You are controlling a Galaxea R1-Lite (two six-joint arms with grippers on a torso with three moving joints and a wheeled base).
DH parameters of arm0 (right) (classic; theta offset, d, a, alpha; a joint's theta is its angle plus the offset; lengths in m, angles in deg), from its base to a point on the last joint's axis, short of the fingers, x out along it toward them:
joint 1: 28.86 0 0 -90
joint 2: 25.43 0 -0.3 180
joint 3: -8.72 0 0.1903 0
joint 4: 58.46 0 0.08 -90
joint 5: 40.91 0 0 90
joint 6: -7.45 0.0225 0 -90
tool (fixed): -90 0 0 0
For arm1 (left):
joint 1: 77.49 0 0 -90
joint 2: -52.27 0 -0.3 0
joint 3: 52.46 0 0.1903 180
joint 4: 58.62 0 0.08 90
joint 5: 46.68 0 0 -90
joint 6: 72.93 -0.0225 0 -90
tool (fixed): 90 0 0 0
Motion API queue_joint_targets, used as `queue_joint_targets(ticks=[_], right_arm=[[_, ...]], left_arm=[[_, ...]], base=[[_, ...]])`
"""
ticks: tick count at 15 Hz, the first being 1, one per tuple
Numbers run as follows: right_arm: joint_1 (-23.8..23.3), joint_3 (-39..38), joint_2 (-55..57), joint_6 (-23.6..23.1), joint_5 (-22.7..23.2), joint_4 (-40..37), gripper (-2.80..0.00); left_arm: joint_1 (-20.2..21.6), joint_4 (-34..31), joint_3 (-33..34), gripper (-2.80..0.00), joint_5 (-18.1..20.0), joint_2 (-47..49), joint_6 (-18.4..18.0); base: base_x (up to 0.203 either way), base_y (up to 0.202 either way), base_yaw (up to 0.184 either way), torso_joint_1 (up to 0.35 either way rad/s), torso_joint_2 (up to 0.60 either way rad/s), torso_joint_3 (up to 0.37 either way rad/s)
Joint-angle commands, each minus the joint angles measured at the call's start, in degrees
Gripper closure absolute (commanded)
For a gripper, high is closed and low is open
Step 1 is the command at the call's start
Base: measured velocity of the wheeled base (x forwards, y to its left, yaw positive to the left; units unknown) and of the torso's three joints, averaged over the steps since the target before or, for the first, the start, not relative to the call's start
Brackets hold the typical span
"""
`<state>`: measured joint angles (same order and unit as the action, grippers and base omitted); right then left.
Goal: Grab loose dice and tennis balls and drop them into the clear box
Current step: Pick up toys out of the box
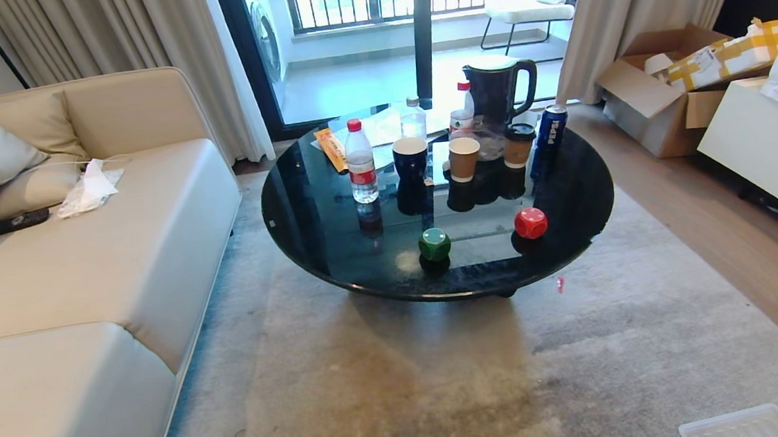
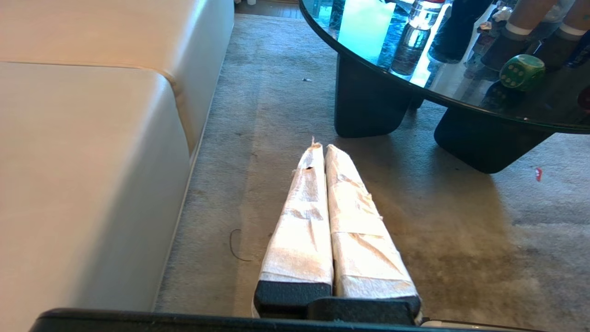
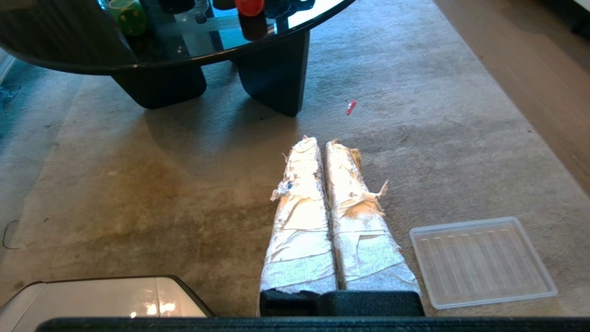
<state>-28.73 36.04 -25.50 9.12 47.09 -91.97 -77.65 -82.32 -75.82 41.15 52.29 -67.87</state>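
A green die (image 1: 435, 243) (image 2: 522, 71) (image 3: 127, 16) and a red die (image 1: 531, 222) (image 3: 249, 6) sit near the front edge of the round black glass table (image 1: 336, 250). No tennis balls show in any view. My left gripper (image 2: 321, 146) hangs shut and empty over the carpet between the sofa and the table. My right gripper (image 3: 318, 142) is shut and empty too, low over the carpet in front of the table. Neither arm appears in the head view.
Bottles (image 1: 361, 161), cups (image 1: 464, 158), a can (image 1: 549, 131) and a black kettle (image 1: 498, 92) crowd the table's far half. A beige sofa (image 1: 86, 256) runs along the left. A flat ridged clear box (image 3: 481, 261) (image 1: 737, 425) lies on the carpet at the right. Cardboard boxes (image 1: 657, 96) stand far right.
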Motion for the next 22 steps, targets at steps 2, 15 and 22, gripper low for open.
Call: queue_joint_targets(ticks=[2,15,22], right_arm=[[0.04,-0.01,0.07,0.00,-0.02,-0.05,0.00],[0.04,-0.01,0.07,0.00,-0.02,-0.05,0.00],[0.04,-0.01,0.07,0.00,-0.02,-0.05,0.00]], left_arm=[[-0.02,0.14,0.00,0.00,0.30,0.06,-1.65],[-0.02,0.15,0.00,0.00,0.68,0.06,-2.86],[-0.02,0.24,0.00,0.00,2.35,0.06,-5.32]], base=[[0.000,0.181,0.003,0.003,0.00,0.005],[0.000,0.090,0.000,0.001,0.00,0.001],[0.000,0.000,0.000,0.000,0.00,0.000]])
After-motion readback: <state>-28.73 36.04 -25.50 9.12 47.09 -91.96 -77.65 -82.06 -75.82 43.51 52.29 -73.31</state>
